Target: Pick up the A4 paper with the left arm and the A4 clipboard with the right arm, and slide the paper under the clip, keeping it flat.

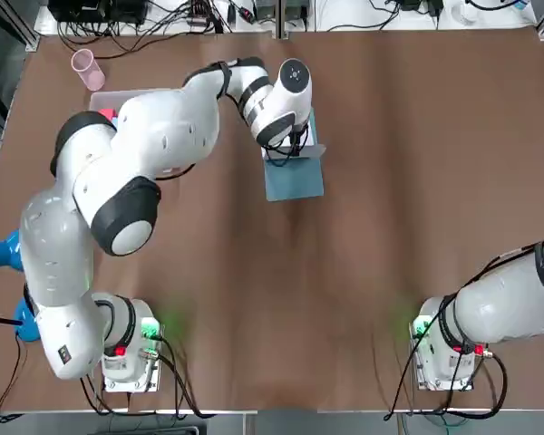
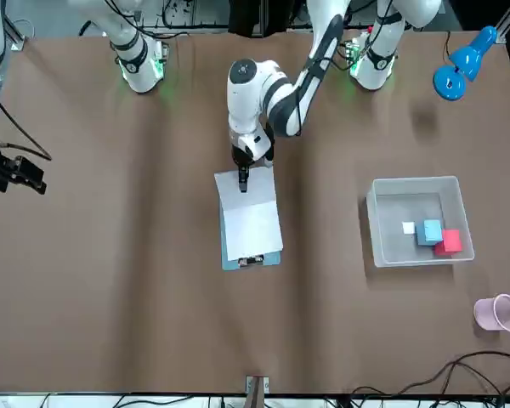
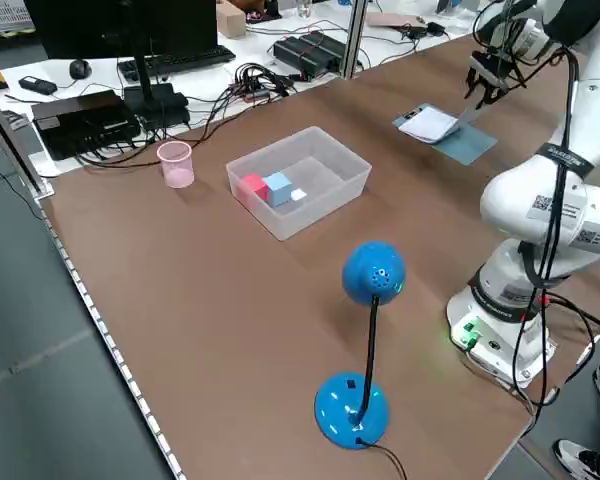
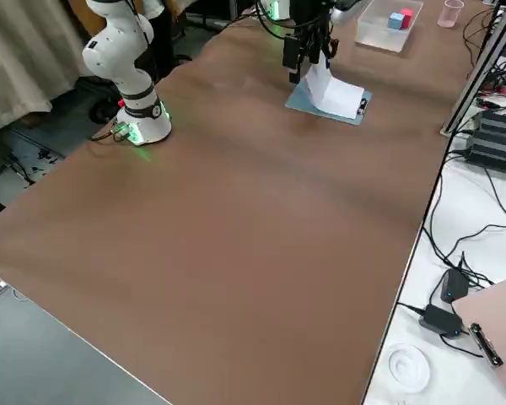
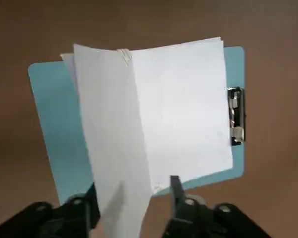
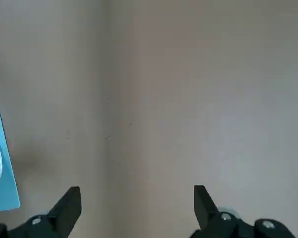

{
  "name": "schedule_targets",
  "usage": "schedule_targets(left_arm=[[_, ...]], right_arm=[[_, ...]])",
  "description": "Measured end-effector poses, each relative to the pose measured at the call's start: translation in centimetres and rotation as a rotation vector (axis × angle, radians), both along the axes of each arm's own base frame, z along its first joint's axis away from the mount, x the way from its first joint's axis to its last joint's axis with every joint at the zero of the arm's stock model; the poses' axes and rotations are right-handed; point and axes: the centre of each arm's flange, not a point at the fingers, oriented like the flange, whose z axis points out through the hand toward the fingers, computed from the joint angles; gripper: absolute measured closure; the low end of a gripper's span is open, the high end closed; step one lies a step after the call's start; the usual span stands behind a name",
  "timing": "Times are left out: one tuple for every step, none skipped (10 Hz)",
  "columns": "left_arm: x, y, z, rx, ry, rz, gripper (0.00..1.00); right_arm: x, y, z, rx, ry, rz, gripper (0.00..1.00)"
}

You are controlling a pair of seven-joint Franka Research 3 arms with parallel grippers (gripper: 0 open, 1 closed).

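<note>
Paper (image 5: 184,109): lay creased over the clipboard (image 5: 59,129), beside its clip (image 5: 237,116)
Left gripper (image 5: 134,193): above paper, fingers apart, unclamped
Right gripper (image 6: 138,198): off to the side, wide open, empty

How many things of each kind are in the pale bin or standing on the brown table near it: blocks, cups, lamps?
Blocks, blue, red and white: 3
Pink cup: 1
Blue lamp: 1
Total: 5
</note>
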Motion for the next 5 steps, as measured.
schedule_targets(left_arm=[[-0.1, 0.1, 1.6, 0.008, -0.001, -0.016, 0.18], [-0.4, 0.3, 3.9, 0.019, 0.000, -0.035, 0.05], [-0.8, 0.7, 6.8, 0.022, -0.005, -0.054, 0.00], [-0.8, 1.4, 9.4, 0.018, -0.016, -0.073, 0.00], [-0.2, 2.4, 11.3, 0.023, -0.025, -0.095, 0.00]], right_arm=[[0.0, 0.0, 0.0, 0.000, 0.000, 0.000, 0.00], [0.0, 0.0, 0.0, 0.000, 0.000, -0.001, 0.00], [0.0, 0.0, 0.0, 0.000, 0.000, -0.001, 0.00], [0.0, 0.0, 0.0, 0.000, -0.001, -0.001, 0.00], [0.0, 0.0, 0.0, 0.000, -0.003, 0.000, 0.00]])
